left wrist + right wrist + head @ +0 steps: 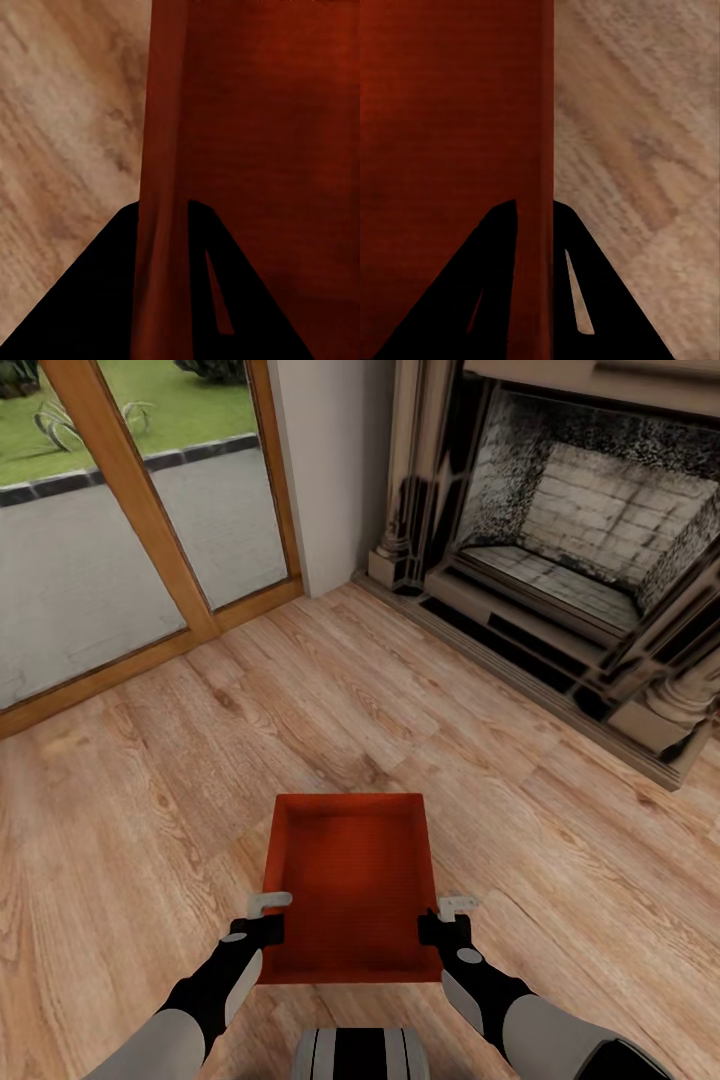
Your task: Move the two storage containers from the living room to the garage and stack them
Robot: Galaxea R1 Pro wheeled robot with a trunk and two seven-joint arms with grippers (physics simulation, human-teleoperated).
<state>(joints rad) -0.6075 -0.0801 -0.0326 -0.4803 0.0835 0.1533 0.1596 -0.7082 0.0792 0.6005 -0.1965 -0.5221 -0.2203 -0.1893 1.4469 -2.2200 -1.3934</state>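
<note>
The fingers of the left gripper [268, 916] straddled the left wall of the storage container [350, 885], one dark finger [90, 300] on the outside and the other on the inside, pinching the thin orange-red wall between them. The right gripper [450, 920] did the same on the opposite long wall, its two black fingers [607, 300] set narrowly apart with only the wall's edge between them, so both grippers were clamped on the bin.

One container was in view, and two grippers held it. It was a rectangular open-top bin, seen from above with its bare interior showing, lying lengthwise away from the robot. It was gripped near its nearer end. Whether its base rested on the floor or hung just above it could not be told.

Both arms reached forward and down from the lower edge of the head view, forearms converging, black wrists angled slightly inward toward the bin. The top of the robot's trunk [360, 1055] showed between them.

Around the bin lay the living room's light wood plank floor [150, 810]. One brick-lined fireplace [590, 530] stood ahead to the right, well apart from the container, and wood-framed glass doors [130, 510] stood ahead to the left, with pavement and grass beyond them.
</note>
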